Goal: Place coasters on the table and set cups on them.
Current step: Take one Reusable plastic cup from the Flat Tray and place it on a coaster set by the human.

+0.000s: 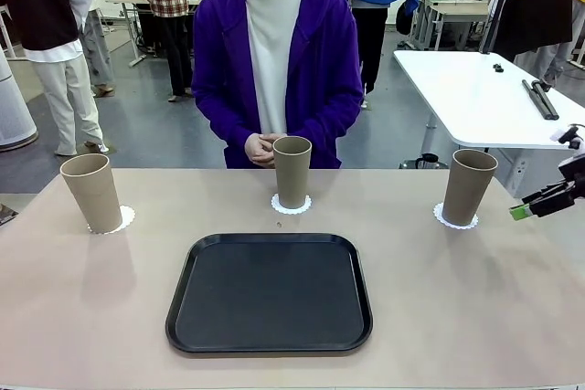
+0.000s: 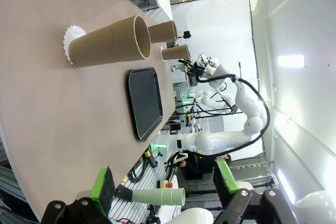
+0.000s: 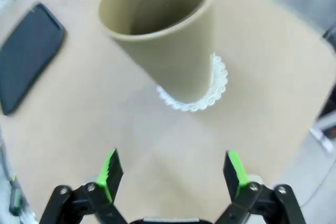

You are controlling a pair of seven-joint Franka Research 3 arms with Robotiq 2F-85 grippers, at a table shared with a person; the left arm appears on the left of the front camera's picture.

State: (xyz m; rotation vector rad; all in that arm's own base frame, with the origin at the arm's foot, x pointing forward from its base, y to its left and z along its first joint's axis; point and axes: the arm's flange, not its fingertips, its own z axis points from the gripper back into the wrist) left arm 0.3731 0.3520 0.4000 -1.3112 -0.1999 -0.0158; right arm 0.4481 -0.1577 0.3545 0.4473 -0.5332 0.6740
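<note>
Three tan cups stand on white lacy coasters on the beige table [image 1: 457, 299]: the left cup [image 1: 91, 191] on its coaster [image 1: 123, 219], the middle cup [image 1: 292, 171] on its coaster [image 1: 292, 205], and the right cup [image 1: 468, 186] on its coaster [image 1: 454, 218]. My right gripper [image 1: 539, 205] hovers at the table's right edge, apart from the right cup. In the right wrist view it [image 3: 173, 171] is open, with that cup [image 3: 168, 35] and coaster [image 3: 210, 90] just ahead. My left gripper [image 2: 164, 182] is open, off the table's end, well away from the left cup [image 2: 110, 42].
A black rounded tray [image 1: 270, 294] lies in the middle near my side. A person in a purple hoodie stands at the far edge, hands [image 1: 265, 146] clasped behind the middle cup. A white table [image 1: 475, 89] stands behind on the right.
</note>
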